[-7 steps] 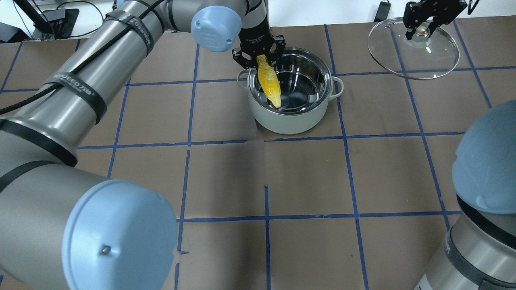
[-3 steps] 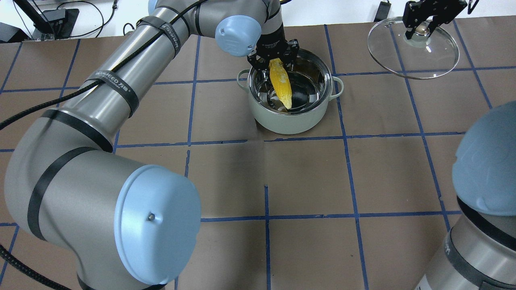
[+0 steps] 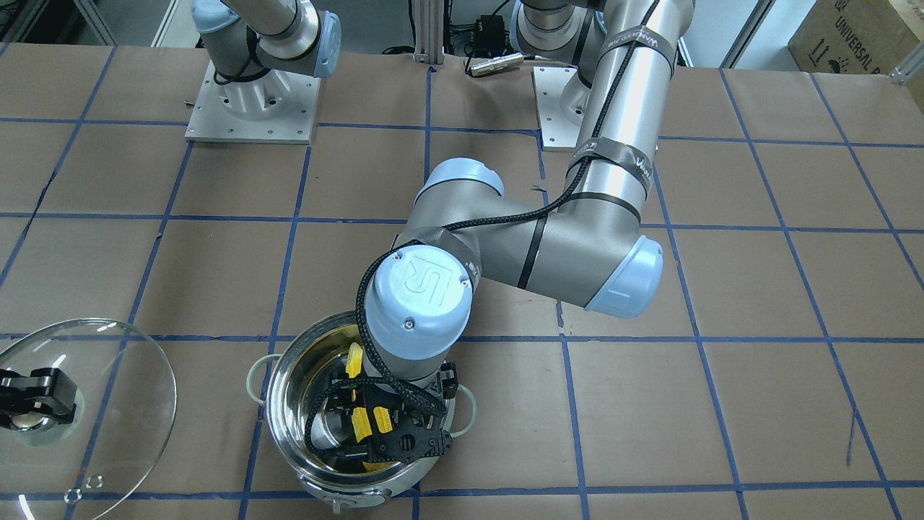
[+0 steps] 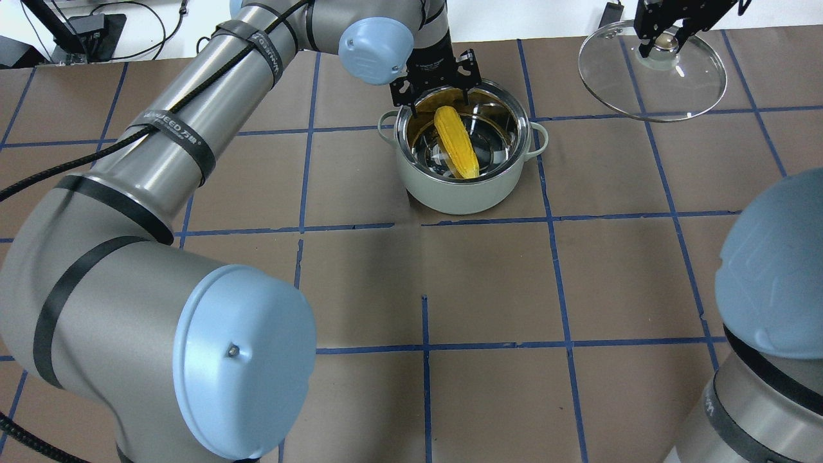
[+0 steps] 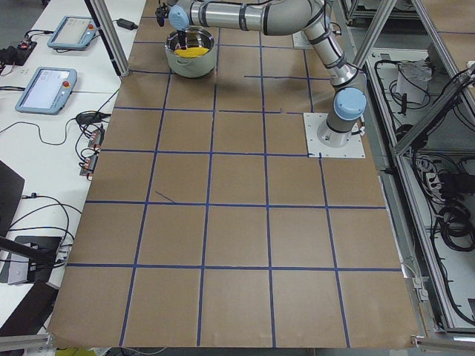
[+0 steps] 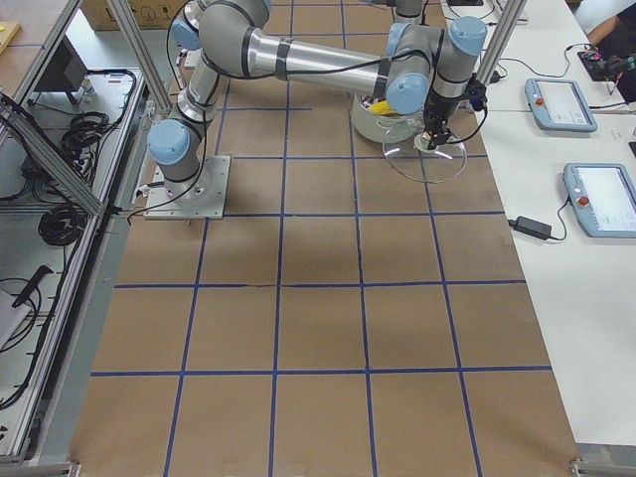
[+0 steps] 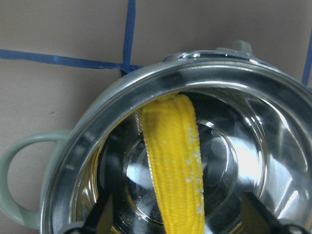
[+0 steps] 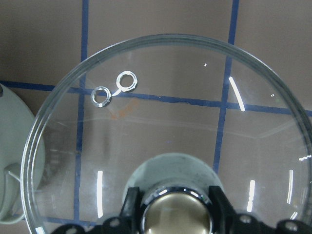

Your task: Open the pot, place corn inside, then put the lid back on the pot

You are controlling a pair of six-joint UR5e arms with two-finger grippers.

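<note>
The steel pot (image 4: 463, 193) stands open at the far middle of the table. The yellow corn (image 4: 456, 143) lies inside it, leaning on the wall; it also shows in the left wrist view (image 7: 175, 165) and the front view (image 3: 354, 357). My left gripper (image 4: 437, 99) hangs over the pot's far rim, open, with its fingers apart on either side of the corn and not touching it. My right gripper (image 4: 664, 40) is shut on the knob of the glass lid (image 4: 681, 83) and holds it above the table at the far right, clear of the pot. The right wrist view shows the lid (image 8: 170, 122).
The table is brown paper with a blue tape grid (image 4: 424, 222). The pot's pale loop handles (image 4: 541, 138) stick out left and right. A power adapter (image 4: 609, 16) and cables lie beyond the far edge. Operator tablets (image 6: 561, 104) sit on the side bench.
My left gripper has opened and let go of the corn, which now lies lower in the pot. My right gripper with the lid has shifted slightly away and to the left.
</note>
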